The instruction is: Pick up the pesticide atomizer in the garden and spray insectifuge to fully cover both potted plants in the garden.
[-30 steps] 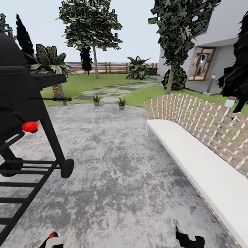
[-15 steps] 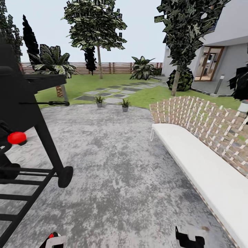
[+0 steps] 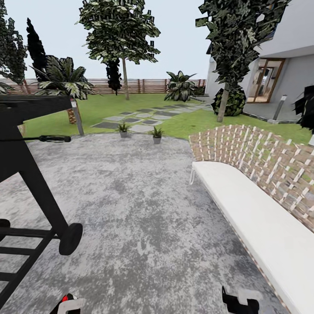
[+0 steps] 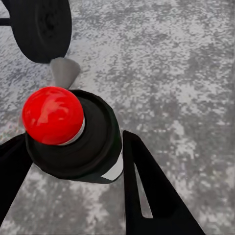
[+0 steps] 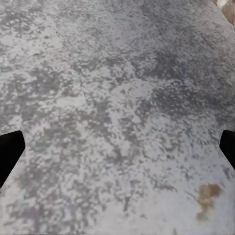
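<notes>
left claw (image 4: 73, 161) gripped the pesticide atomizer (image 4: 73, 142); right claw (image 5: 117, 147) was spread, empty. both potted plants (image 3: 156, 134) stood far ahead, past the black grill (image 3: 30, 174).

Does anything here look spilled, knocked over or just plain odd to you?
Only a small thing: a brownish stain on the grey patio paving in the right wrist view, like a spill or rust mark. The left potted plant and right potted plant stand upright at the patio's far edge.
</notes>
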Controlling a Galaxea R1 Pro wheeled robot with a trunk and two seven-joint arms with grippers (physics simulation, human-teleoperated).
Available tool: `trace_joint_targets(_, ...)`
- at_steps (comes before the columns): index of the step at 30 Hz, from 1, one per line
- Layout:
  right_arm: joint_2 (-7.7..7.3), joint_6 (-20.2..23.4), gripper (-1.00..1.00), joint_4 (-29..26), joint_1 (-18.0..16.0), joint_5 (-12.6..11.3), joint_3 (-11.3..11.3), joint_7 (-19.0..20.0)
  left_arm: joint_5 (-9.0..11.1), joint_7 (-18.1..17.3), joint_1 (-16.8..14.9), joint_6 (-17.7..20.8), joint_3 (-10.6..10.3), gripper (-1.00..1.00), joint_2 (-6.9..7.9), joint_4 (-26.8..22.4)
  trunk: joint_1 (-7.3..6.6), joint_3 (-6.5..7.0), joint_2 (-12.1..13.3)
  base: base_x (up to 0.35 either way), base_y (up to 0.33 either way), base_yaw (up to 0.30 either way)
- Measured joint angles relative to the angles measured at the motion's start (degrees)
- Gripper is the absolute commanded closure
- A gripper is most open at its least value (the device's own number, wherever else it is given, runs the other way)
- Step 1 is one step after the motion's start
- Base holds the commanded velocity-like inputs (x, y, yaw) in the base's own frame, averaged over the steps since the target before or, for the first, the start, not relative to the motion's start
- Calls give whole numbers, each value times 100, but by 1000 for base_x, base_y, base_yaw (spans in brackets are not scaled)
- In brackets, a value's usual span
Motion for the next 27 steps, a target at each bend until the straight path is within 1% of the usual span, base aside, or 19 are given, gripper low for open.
trace_joint_targets(5,2,0,-100,-2,0,1,0,0,0,-2,0,1,-1,100,0,0,0,0,0,338,-2,10)
trace_joint_targets(9,4,0,-100,2,-1,1,0,0,0,-3,1,2,-1,100,0,-2,0,0,0,338,0,168)
trace_joint_targets(12,4,0,-100,2,0,1,0,0,0,-3,0,3,-1,100,0,-1,0,0,0,338,0,69)
trace_joint_targets(27,4,0,-100,2,0,1,2,0,0,-3,0,3,-1,100,0,5,0,0,0,338,0,7)
